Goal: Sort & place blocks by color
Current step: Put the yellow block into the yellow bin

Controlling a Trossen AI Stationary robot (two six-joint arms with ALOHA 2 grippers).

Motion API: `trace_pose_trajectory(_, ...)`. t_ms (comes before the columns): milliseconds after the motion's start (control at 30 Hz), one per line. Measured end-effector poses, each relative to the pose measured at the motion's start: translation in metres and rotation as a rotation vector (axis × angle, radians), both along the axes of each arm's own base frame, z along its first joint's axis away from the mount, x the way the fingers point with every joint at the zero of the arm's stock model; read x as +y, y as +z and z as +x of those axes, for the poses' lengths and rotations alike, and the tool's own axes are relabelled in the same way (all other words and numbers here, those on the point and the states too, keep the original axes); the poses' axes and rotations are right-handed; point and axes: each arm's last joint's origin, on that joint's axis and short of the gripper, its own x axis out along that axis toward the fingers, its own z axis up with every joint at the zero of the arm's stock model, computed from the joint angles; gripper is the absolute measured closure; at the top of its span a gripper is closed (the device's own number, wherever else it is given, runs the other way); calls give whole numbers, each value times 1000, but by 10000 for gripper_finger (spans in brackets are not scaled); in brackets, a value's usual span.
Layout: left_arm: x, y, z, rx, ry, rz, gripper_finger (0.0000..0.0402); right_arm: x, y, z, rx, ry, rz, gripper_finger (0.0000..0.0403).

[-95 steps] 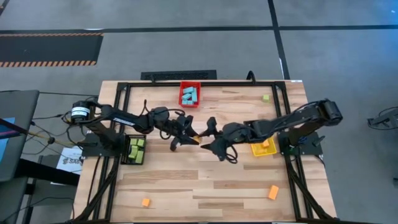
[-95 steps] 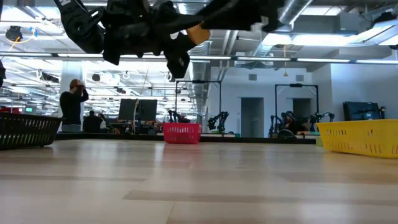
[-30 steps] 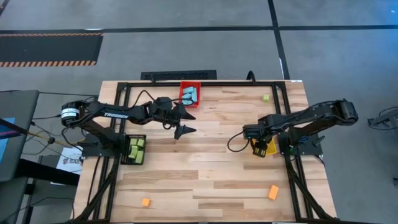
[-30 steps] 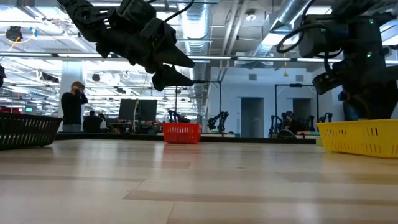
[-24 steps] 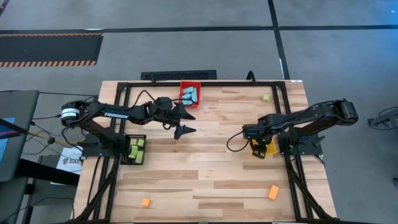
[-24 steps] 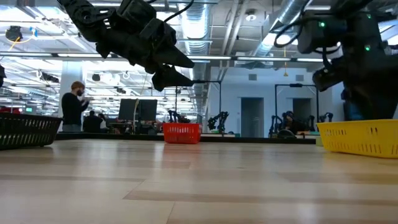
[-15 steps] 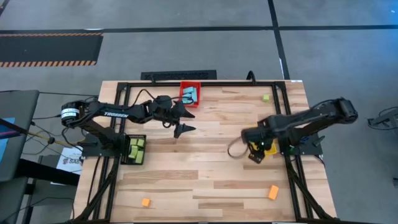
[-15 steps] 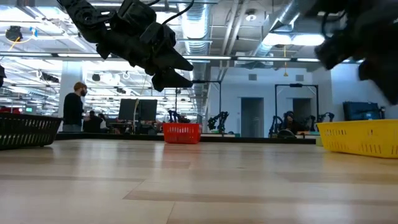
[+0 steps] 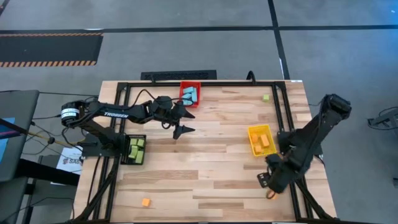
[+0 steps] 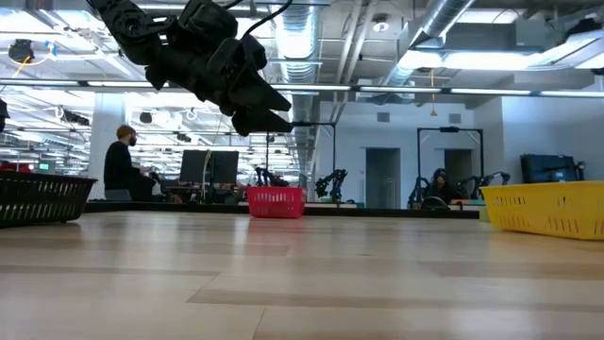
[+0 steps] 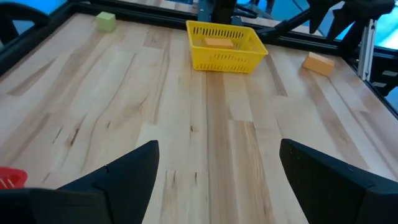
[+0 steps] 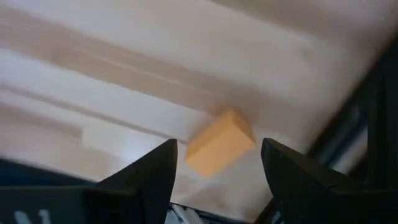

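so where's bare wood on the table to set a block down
The widest bare stretch is mid-table, between the black bin and the yellow bin, down to the near edge, save one orange block. It is crowded by the red bin, under the left gripper, and at the right gripper.

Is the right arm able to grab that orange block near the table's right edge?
Probably yes. The right gripper hangs directly over the orange block with its jaws open on either side of it, and nothing lies between them; the table frame runs close beside it.
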Motion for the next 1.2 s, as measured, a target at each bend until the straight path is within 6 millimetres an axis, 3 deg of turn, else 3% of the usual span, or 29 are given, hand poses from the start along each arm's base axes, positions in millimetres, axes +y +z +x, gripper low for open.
trace_pose_trajectory(100, 0, 0, 0, -5, -6, 16, 84, 11, -9, -4, 78, -48, 3, 149)
trace_pose_trajectory(400, 0, 1, 0, -9, -15, 18, 84, 25, -31, 10, 247, -59, 103, 149)
trace_pose_trajectory(667, 0, 1, 0, -9, -12, 8, 84, 34, -47, 8, 136, -36, 202, 149)
trace_pose_trajectory(833, 0, 1, 1, -14, -4, -8, 84, 29, -64, 3, 96, -42, 187, 149)
trace_pose_trajectory(1200, 4, 4, 1, -45, 26, -24, 84, 8, -76, 1, 100, -13, 33, 151)
